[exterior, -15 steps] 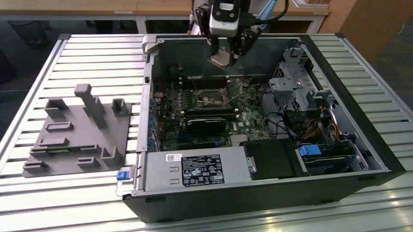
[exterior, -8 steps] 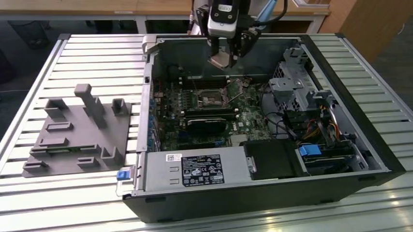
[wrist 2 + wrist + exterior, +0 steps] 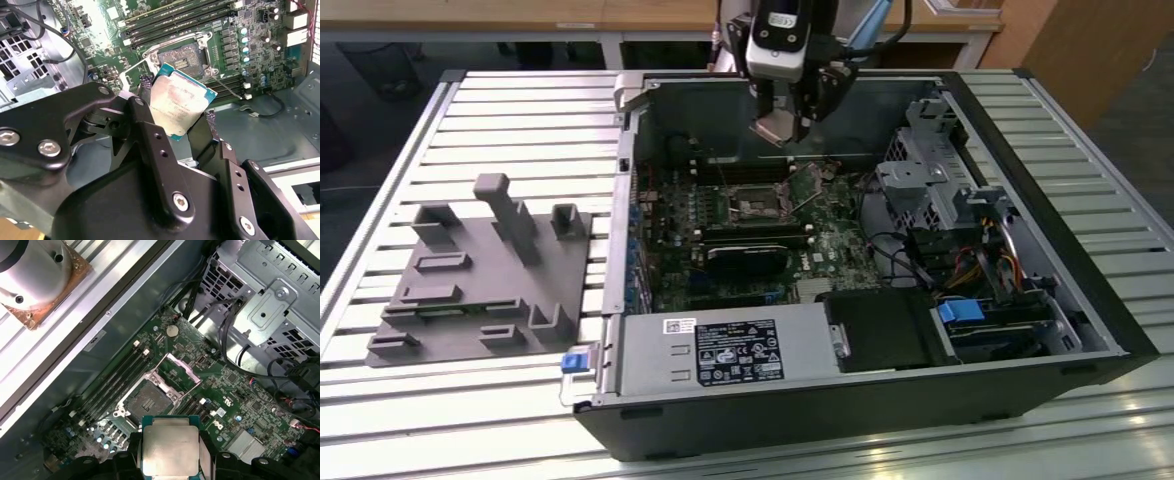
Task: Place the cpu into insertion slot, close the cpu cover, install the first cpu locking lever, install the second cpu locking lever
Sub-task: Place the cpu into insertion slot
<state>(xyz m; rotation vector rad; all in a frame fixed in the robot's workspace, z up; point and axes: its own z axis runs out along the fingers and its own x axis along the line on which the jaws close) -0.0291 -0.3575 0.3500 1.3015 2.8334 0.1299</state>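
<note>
the hand [image 3: 783,122] is clamped on the cpu [image 3: 182,102], pinching it by two edges. it holds the chip tilted in the air inside the computer case [image 3: 854,425], above the green board [image 3: 834,255] and near the insertion slot [image 3: 147,402], but not in it. the slot is bare and the cpu cover [image 3: 184,368] is flipped up, so i think the chip should be turned flat, lined up corner to corner and set down softly with no sliding.
</note>
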